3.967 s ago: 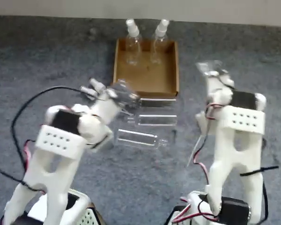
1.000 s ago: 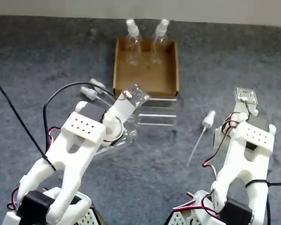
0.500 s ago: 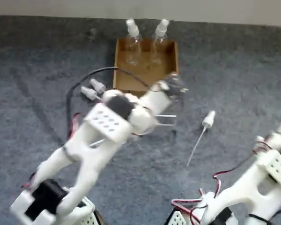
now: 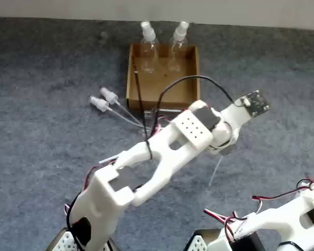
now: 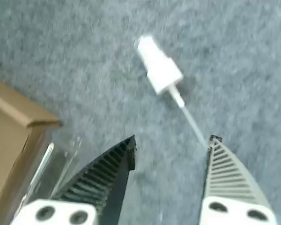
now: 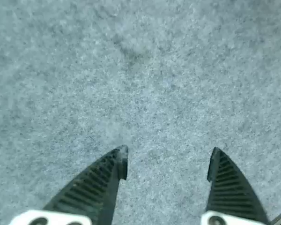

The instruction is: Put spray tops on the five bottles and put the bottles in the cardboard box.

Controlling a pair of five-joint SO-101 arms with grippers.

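A white spray top with a thin dip tube lies on the grey carpet just ahead of my left gripper, which is open and holds nothing. From above, the left arm stretches across the table to the right and covers that spray top's head; its tube pokes out beneath. Two capped bottles stand at the far end of the cardboard box. Two more spray tops lie left of the box. My right gripper is open over bare carpet.
A clear bottle lies beside the box corner, next to my left gripper's dark finger. The right arm sits low at the near right corner. Black and red cables trail over the left arm.
The left arm swung right, from above the lying bottles to above the lone spray top. The right arm drew back toward the near right corner.
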